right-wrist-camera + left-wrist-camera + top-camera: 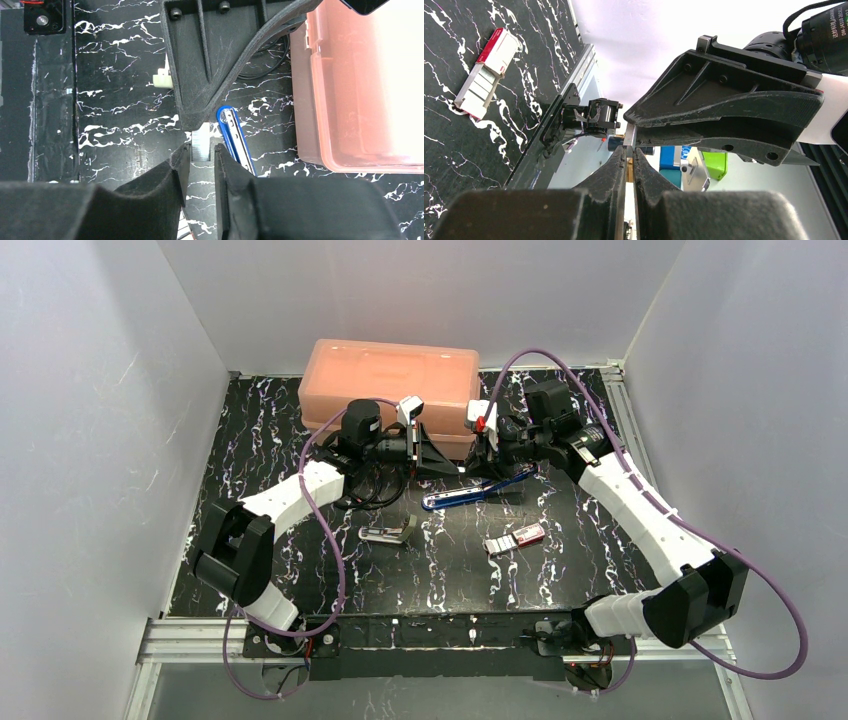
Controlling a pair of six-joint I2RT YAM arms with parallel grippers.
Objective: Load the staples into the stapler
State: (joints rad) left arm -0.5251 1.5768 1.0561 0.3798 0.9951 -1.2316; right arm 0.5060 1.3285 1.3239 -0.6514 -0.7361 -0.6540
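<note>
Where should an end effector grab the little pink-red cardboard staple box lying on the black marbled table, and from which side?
Take the pink-red cardboard staple box by its red sleeve, across the narrow width, coming straight down. It lies flat with both long sides free; the white tray sticks out one end and would likely slide if pinched.

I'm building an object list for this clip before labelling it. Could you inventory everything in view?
storage box: one, translucent orange-pink, back of the table
blue stapler: one, blue, opened, table centre
small stapler: one, silvery grey, left of centre
staple box: one, pink-red, white tray slid out, right of centre
staple strip: one, silvery, above the table between the grippers
table: one, black with white marbling
left gripper: one, black, shut on the staple strip
right gripper: one, black, jaws either side of the staple strip
</note>
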